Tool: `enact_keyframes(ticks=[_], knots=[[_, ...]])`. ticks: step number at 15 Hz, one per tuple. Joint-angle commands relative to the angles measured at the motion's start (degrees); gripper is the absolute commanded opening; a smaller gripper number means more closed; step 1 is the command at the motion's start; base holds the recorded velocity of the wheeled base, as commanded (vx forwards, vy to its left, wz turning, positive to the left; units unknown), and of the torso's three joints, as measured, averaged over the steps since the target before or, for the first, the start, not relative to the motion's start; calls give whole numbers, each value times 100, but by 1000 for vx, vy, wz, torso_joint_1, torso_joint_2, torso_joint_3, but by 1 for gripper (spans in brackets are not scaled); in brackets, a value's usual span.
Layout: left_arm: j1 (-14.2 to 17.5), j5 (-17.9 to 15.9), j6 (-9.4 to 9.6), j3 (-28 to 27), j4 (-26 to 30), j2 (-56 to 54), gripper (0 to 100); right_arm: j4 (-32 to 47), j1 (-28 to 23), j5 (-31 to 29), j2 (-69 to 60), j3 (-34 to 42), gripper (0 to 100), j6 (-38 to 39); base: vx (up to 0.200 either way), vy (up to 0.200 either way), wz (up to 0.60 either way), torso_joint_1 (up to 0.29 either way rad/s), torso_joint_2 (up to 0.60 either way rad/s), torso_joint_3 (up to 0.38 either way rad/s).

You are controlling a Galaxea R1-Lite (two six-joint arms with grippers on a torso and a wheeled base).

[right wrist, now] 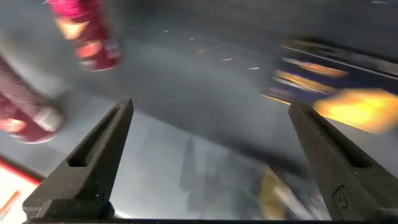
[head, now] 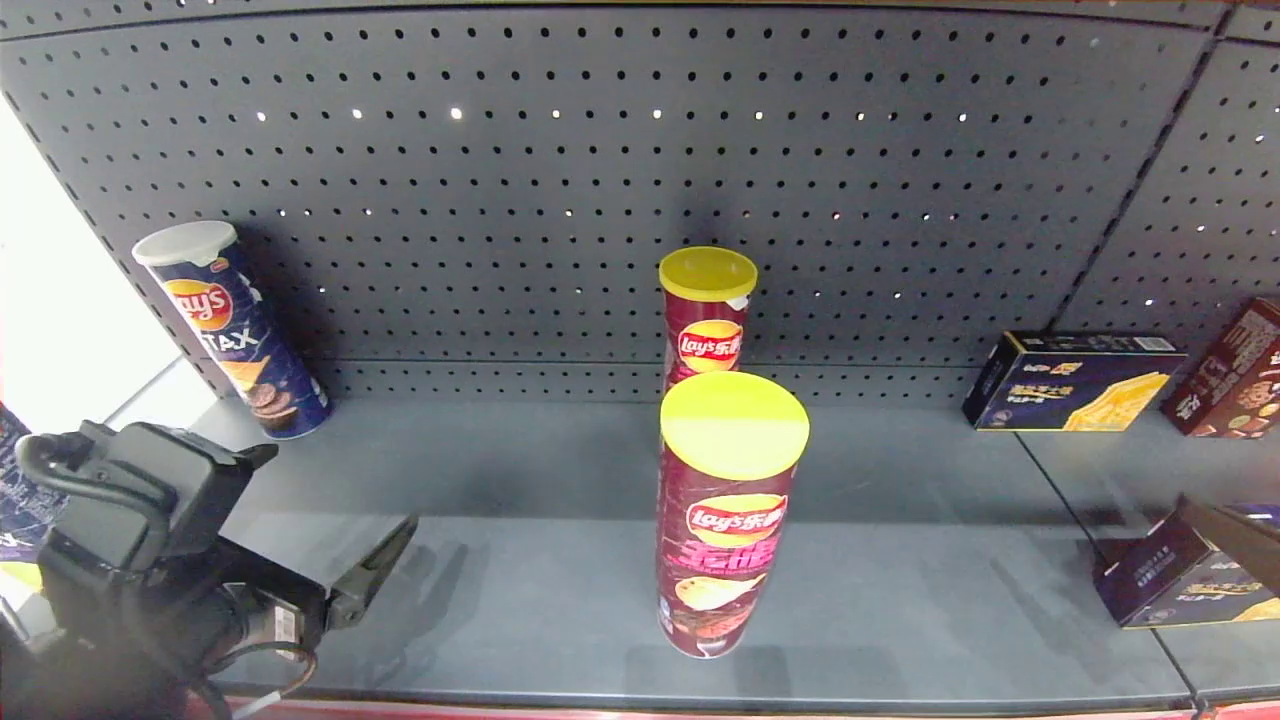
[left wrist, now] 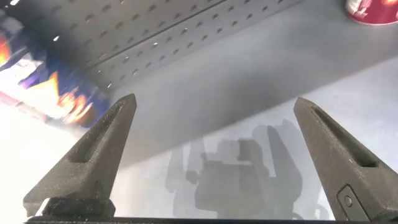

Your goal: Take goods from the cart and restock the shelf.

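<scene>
The maroon cylindrical chip can with a yellow lid stands upright near the grey metal shelf's front edge, midway along. The left gripper and right gripper are spread and empty. Any pull-back to the cart should probably swing wide of the can.

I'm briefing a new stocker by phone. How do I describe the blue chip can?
On the grey shelf, go to the far left, by the pegboard back. The blue can stands there. It alone has a white lid; both red cans have yellow.
</scene>
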Motion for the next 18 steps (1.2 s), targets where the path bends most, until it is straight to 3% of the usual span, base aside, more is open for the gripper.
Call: enact_keyframes(ticks=[1,5,8,11,18], knots=[[28,1,12,62,-4,-273,100,190,-1151,30,-2431,1719,100,-43,0,0,0,0,0,0],[28,1,30,79,5,-405,100,1597,-1222,57,-4118,2124,100,80,0,0,0,0,0,0],[28,-8,30,79,5,-432,100,1386,-993,-5,-4487,2449,100,458,0,0,0,0,0,0],[19,-17,47,79,-4,-432,100,1764,-1002,-295,-4487,2449,100,660,0,0,0,0,0,0],[-7,-52,47,194,5,-950,100,1755,-1002,-295,-4487,2449,100,669,0,0,0,0,0,0]])
